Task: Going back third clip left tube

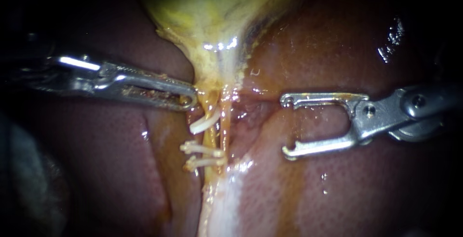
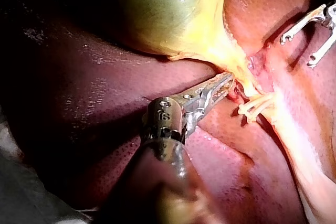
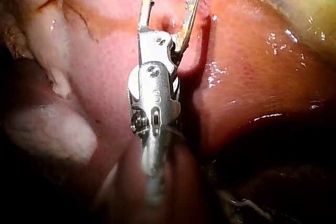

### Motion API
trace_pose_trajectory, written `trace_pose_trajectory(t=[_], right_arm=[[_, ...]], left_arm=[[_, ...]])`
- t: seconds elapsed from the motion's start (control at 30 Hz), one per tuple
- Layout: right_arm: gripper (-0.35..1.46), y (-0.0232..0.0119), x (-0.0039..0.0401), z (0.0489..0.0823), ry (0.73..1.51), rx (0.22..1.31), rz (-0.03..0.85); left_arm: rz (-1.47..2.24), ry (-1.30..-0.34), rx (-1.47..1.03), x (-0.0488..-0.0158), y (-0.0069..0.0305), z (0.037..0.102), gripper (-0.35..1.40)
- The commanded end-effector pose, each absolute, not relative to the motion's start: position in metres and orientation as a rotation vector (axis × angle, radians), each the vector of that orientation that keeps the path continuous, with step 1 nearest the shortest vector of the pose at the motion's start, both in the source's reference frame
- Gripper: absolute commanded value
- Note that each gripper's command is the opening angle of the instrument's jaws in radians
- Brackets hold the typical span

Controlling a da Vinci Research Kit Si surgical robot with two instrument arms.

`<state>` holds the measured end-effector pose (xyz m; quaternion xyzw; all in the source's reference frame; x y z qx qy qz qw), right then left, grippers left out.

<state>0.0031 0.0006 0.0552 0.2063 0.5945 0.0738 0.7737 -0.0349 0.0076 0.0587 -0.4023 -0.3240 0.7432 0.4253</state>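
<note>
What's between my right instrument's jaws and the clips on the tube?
Endoscope view: between the right instrument and the three clips on the tube lies only wet, raw reddish tissue, no other instrument. Its jaws stand open and empty.

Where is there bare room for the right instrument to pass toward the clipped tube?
Bare liver lies below the right instrument, whose jaws are open and empty, and between them and the tube. It is crowded at the tube: three clips, with the left instrument just above them.
</note>
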Motion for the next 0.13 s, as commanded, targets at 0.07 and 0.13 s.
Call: trace_pose_trajectory(t=[0.07,0.13], right_arm=[[0.48,0.0006,0.0031,0.0552,1.288,0.447,0.159],[0.48,0.0006,0.0031,0.0553,1.288,0.447,0.159]], left_arm=[[1.859,-0.813,-1.007,-0.0348,0.0076,0.0586,-0.35],[1.859,-0.814,-1.007,-0.0347,0.0076,0.0586,-0.35]])
